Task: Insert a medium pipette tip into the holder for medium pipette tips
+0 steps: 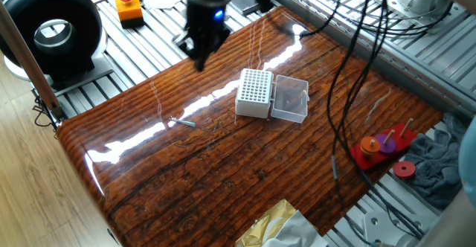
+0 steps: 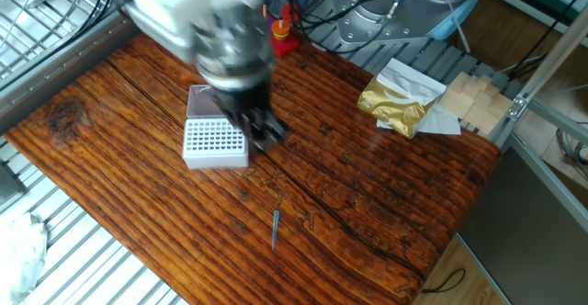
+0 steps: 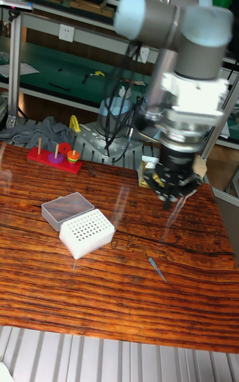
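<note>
The medium pipette tip [image 1: 183,123] lies flat on the wooden table, well apart from the holder; it also shows as the small grey tip [image 2: 275,229] and tip [image 3: 157,268]. The holder [image 1: 254,93] is a white block with a grid of holes, its clear lid [image 1: 290,98] lying open beside it. My gripper [image 1: 199,59] hangs above the table, motion-blurred, between the holder and the tip's side. In the other fixed view the gripper [image 2: 266,138] sits just right of the holder [image 2: 216,142]. In the tall view the gripper [image 3: 172,203] is above the tip, and the holder [image 3: 86,231] is to the left. Its fingers meet in a point, holding nothing.
A red peg toy [image 1: 383,149] with coloured rings stands on the table near its right edge. A gold foil bag [image 2: 397,98] and wooden blocks [image 2: 473,98] lie at one corner. A black round device [image 1: 52,33] and an orange button box [image 1: 129,7] sit beyond the far-left edge. Cables [image 1: 349,61] hang over the table.
</note>
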### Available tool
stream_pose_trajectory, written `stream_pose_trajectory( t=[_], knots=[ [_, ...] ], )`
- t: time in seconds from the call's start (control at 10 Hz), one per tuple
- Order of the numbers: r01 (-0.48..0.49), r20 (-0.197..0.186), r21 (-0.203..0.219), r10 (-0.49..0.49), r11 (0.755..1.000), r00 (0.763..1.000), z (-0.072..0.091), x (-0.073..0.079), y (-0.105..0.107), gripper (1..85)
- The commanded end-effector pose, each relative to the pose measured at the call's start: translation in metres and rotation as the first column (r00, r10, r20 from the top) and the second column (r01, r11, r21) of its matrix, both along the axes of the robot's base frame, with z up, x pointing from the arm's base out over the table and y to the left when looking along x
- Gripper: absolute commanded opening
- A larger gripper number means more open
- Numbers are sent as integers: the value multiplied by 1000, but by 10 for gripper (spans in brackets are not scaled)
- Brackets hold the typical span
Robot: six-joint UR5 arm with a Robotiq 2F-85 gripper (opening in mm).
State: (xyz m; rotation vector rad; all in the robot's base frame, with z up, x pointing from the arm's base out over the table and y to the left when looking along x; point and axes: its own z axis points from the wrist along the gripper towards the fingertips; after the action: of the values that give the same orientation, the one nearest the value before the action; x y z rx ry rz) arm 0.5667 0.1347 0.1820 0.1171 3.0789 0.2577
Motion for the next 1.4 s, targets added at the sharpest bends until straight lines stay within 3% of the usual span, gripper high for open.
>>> stream_pose_trajectory(
  t=[0.0, 0.1, 0.2, 0.3, 0.4, 0.6, 0.7, 0.8, 0.9, 1.3],
  knots=[
    [-9, 43, 0, 9, 1000, 999, -28, 2, 44, 10],
    [-29, 45, -3, 29, 1000, 999, -37, 0, 46, 10],
    [-37, 51, -33, 39, 999, 998, -47, -2, 44, 10],
    [-60, 77, -58, 65, 997, 995, -55, 3, 41, 10],
    [-66, 121, -66, 74, 996, 990, -56, 14, 39, 10],
    [-76, 160, -49, 83, 996, 984, -49, 30, 40, 10],
    [-62, 216, -19, 65, 998, 974, -44, 45, 46, 10],
    [-56, 294, -7, 56, 998, 954, -36, 65, 50, 10],
    [-53, 333, 20, 44, 998, 942, -30, 74, 57, 10],
    [-72, 341, 5, 66, 997, 938, -34, 73, 52, 10]
  ],
)
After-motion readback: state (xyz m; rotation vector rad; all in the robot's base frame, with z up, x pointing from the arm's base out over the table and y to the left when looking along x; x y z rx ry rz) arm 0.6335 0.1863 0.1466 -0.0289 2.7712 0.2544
